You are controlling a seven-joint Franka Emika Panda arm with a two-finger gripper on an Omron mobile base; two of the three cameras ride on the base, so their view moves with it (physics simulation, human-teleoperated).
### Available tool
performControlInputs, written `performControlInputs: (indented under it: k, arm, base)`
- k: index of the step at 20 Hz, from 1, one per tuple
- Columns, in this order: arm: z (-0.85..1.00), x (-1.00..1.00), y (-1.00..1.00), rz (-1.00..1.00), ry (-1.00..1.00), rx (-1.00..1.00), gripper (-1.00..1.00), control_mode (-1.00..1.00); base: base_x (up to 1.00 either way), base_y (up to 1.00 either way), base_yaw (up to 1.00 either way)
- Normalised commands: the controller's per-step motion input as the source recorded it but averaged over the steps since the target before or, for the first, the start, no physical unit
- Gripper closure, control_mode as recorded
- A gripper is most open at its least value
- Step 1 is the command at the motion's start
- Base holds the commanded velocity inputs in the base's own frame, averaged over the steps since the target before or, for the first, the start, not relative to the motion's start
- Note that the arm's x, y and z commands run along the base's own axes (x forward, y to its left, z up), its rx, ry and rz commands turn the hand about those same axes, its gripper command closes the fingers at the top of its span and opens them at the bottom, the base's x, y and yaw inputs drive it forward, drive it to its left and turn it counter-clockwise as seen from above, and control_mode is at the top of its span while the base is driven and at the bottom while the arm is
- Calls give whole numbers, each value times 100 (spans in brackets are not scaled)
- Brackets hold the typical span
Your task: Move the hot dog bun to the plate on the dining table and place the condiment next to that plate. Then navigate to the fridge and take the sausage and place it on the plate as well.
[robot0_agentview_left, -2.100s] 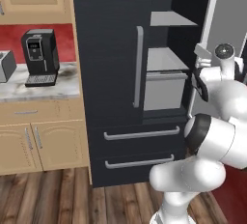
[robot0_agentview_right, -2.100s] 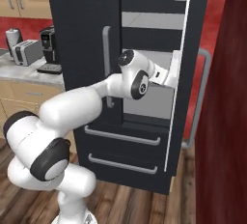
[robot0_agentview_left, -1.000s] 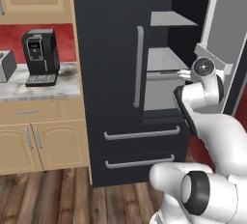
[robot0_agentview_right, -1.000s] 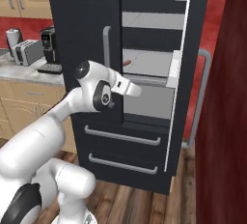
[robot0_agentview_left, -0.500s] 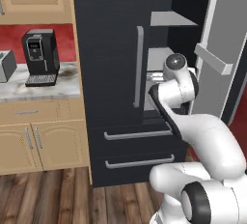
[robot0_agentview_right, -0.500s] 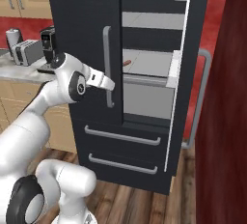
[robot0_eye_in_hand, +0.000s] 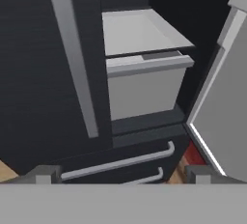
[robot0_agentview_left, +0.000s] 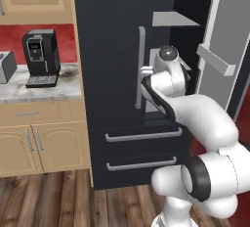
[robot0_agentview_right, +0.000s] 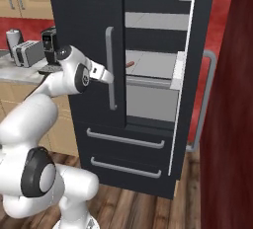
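Observation:
The black fridge (robot0_agentview_left: 112, 50) stands with its right door (robot0_agentview_left: 222, 59) swung open and its left door shut. On a pale grey shelf (robot0_agentview_right: 148, 65) inside lies the sausage (robot0_agentview_right: 129, 64), a small reddish-brown stick beside the left door's edge. My gripper (robot0_agentview_right: 105, 77) hangs in front of the shut left door, close to its long silvery handle (robot0_agentview_right: 110, 70), left of the open compartment. In the hand view the gripper (robot0_eye_in_hand: 119, 174) is open, its fingertips (robot0_eye_in_hand: 44, 173) far apart with nothing between them. It looks at the shelf (robot0_eye_in_hand: 140, 30) and a pale drawer (robot0_eye_in_hand: 144, 88). Bun, plate, condiment and dining table are out of view.
Two lower fridge drawers (robot0_agentview_left: 141, 147) with bar handles sit below the doors. To the left runs a wall counter (robot0_agentview_left: 39, 86) with a black coffee machine (robot0_agentview_left: 40, 57) and a toaster (robot0_agentview_left: 5, 67). A dark red surface (robot0_agentview_right: 232, 99) stands close on the right.
The arm has swung left, from the open compartment by the right door to the front of the shut left door. The gripper is empty throughout; fridge and base have not moved.

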Motion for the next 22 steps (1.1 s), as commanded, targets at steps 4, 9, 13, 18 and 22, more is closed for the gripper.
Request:
performControlInputs:
  k: [4,9,13,18,22]
  arm:
    - [0,58,8,0,-8,3,-100,-100]
    - [-1,53,24,4,-9,1,-100,-100]
    - [-1,51,14,6,-8,1,-100,-100]
    - [0,50,1,6,-8,0,-100,-100]
    - [0,55,0,5,-5,0,-100,-100]
  base:
    - [0,0,0]
    - [0,0,0]
    - [0,0,0]
    - [0,0,0]
    - [0,0,0]
